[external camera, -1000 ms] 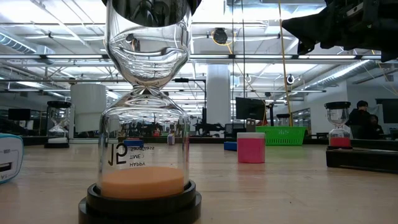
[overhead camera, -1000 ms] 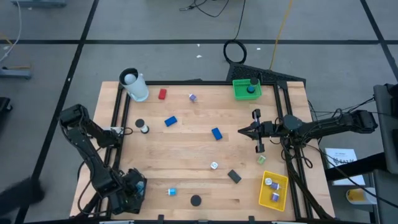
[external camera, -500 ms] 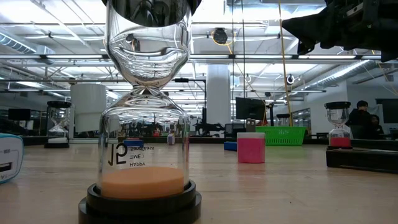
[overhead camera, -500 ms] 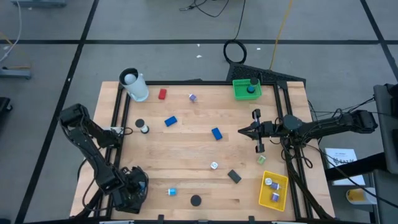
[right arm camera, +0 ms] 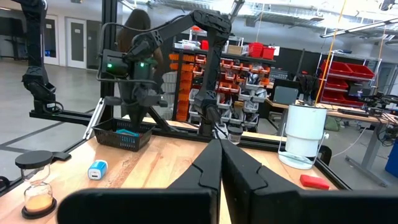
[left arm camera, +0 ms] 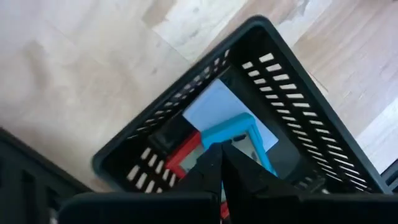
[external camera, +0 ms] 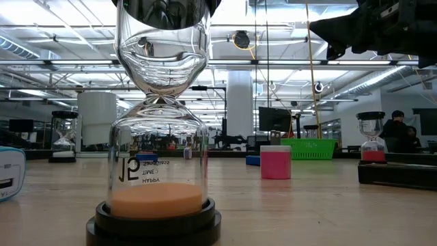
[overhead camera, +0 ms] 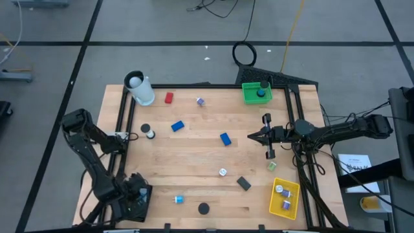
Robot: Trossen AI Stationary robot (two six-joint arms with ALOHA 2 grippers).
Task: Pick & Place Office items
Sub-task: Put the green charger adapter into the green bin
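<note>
My left gripper [overhead camera: 134,199] [left arm camera: 219,152] is shut and points down over the black mesh tray [left arm camera: 298,81] at the table's near left corner. In the tray lie a teal block [left arm camera: 233,129], a red block [left arm camera: 186,158] and a pale one [left arm camera: 214,102]. My right gripper [overhead camera: 251,136] [right arm camera: 219,144] waits shut at the right, held level above the table. Loose office items lie flat on the wood: a red block [overhead camera: 169,98], two blue blocks [overhead camera: 177,126] [overhead camera: 224,138], a black block [overhead camera: 243,183], a white block [overhead camera: 222,172], a teal block [overhead camera: 178,200] and a purple block [overhead camera: 200,101].
A white cup [overhead camera: 141,88] stands at the far left, a green tray [overhead camera: 257,92] at the far right and a yellow tray [overhead camera: 284,197] at the near right. Hourglasses with dark caps [overhead camera: 204,208] [overhead camera: 145,128] stand on the wood, one close to the low camera [external camera: 158,137].
My left gripper has shifted a little to the left and away from the table's near edge above the black tray and has stayed shut. The items on the table lie as before.
</note>
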